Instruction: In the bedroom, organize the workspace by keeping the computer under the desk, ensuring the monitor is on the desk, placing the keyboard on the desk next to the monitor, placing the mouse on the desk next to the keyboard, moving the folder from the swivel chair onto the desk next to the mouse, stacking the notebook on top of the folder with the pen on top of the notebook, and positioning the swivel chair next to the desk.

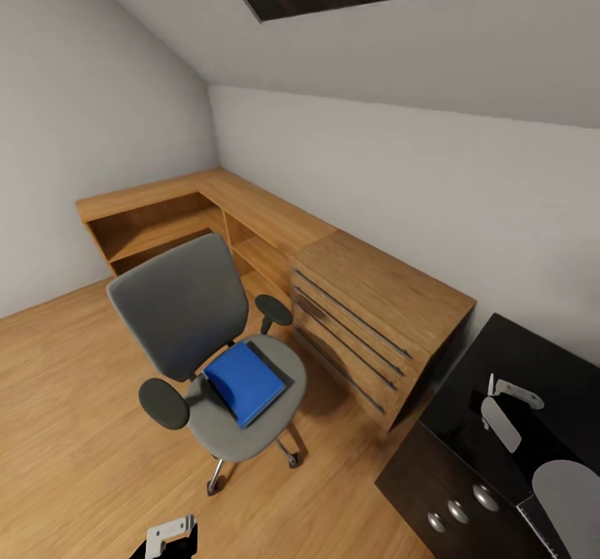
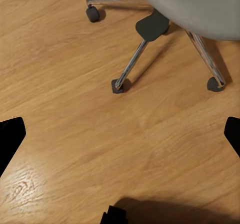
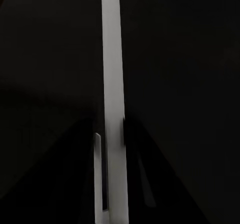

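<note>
The swivel chair stands on the wood floor just in front of a light-wood dresser with long bar handles, its back turned toward the far corner. On the chair's seat lies the blue folder, flat and a little askew, its edge near the front of the seat; it seems to sit there because it has not yet been carried over. To the right of the chair, beyond the dresser's end, is the corner of the black desk, with round silver knobs on its dark drawers. Over the desk top near that corner are pale silver-white shapes, parts of the robot's own right arm and gripper.

The left gripper hangs low near the chair's base, likely poised for a reach up to the seat. The left wrist view adds what the head view hides: the chair's silver legs and castors from above, the grey seat's edge, and the dark fingertips far apart at the edges, so the fingers are spread open with nothing between them.

The right wrist view is nearly all dark, crossed by a pale upright strip; whether the right fingers are open or closed cannot be told.
</note>
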